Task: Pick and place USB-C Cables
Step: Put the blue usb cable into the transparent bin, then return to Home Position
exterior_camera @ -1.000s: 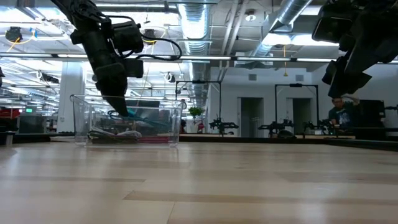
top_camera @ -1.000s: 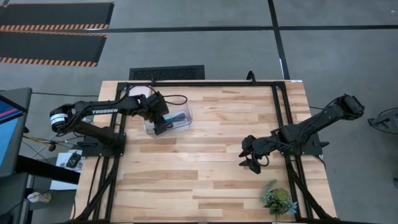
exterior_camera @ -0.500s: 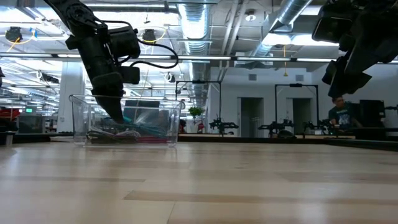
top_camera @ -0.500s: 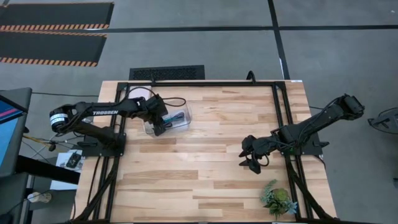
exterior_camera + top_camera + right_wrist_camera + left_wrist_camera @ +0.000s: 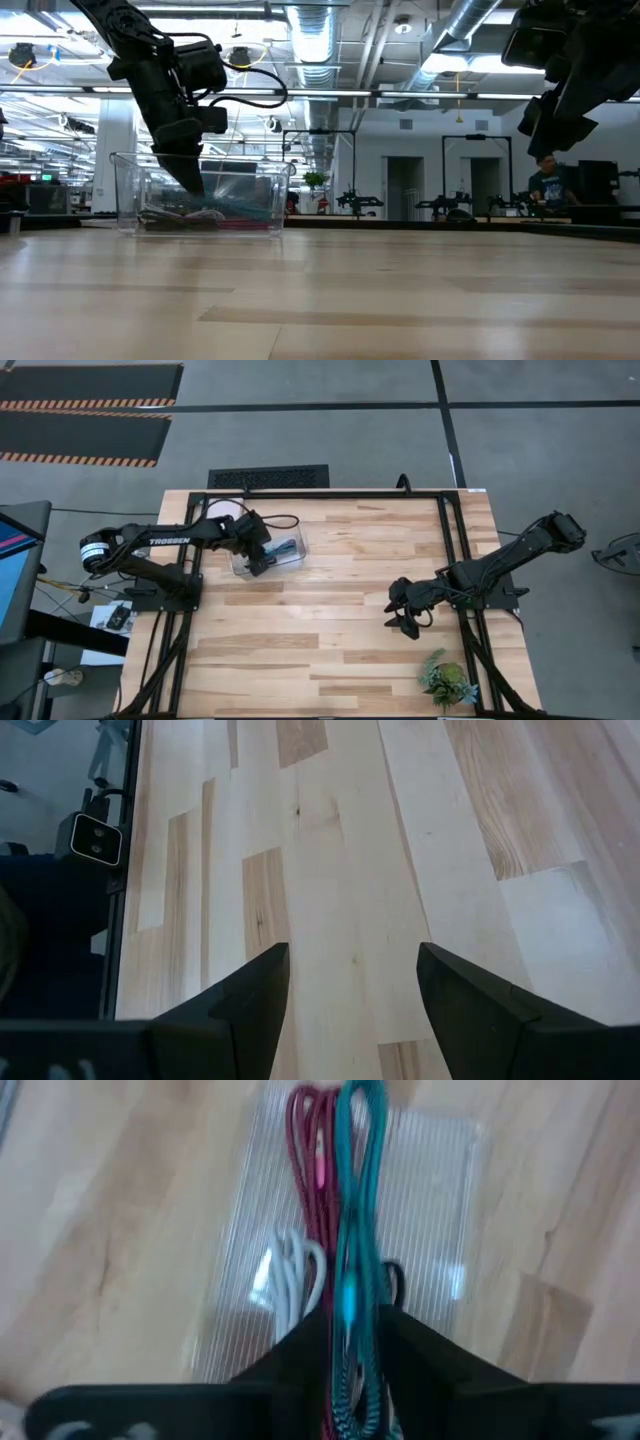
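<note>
Teal cable [image 5: 358,1230] pinched in left gripper [image 5: 352,1342] over clear bin [image 5: 296,563]; release coming next. Right gripper [image 5: 345,982] spread, waiting above table [image 5: 340,610].

High view looked straight down on the whole pale plank table [image 5: 330,610], both arms in frame. Low view sat at table-top height, facing level across the boards into the room; it shared with the high view the clear plastic rectangular bin [image 5: 290,556] [image 5: 255,195], at 10 o'clock from table centre. Left wrist view looked close down into that bin [image 5: 440,1200] past its own dark fingers [image 5: 420,1350]. Right wrist view faced bare planks [image 5: 340,870], close.
</note>
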`<state>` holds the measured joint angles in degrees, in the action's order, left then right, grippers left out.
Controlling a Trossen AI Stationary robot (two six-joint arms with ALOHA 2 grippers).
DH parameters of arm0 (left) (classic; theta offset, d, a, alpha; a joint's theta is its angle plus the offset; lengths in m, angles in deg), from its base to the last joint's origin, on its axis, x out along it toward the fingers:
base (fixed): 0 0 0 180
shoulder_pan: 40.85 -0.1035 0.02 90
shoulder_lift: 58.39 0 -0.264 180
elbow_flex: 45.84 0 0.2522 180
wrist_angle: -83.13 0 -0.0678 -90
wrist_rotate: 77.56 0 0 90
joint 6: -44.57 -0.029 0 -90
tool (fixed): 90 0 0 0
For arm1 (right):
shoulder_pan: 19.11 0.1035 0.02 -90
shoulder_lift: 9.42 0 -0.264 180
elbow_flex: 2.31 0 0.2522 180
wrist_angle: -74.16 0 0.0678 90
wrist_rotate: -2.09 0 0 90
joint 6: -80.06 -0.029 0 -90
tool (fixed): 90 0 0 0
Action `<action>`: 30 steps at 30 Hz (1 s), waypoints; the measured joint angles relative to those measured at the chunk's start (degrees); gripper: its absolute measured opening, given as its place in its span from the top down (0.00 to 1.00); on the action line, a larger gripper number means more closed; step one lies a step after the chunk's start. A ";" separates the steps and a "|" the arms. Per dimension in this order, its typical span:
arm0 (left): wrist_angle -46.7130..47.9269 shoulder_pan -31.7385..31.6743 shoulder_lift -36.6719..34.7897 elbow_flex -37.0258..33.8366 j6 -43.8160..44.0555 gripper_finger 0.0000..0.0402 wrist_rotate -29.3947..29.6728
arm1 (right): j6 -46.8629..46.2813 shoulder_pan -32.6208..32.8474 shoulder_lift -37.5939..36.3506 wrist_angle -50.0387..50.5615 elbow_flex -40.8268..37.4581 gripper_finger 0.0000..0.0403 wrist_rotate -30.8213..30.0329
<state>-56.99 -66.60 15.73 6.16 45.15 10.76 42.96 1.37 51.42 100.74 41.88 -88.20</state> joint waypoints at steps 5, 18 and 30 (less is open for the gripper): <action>-1.39 0.02 0.00 0.00 0.05 0.65 -0.66 | 0.00 0.00 0.01 0.00 0.00 0.39 0.00; 4.38 0.25 -0.44 7.28 2.85 0.43 -4.12 | 0.00 0.00 0.00 -0.05 -0.01 0.39 0.02; 11.31 5.03 -9.95 22.35 9.06 0.45 -4.10 | 1.45 -2.55 -1.13 -2.84 1.63 0.39 0.32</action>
<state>-45.69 -61.57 5.78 28.52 54.21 6.66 44.41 -1.18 50.29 97.91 43.51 -87.89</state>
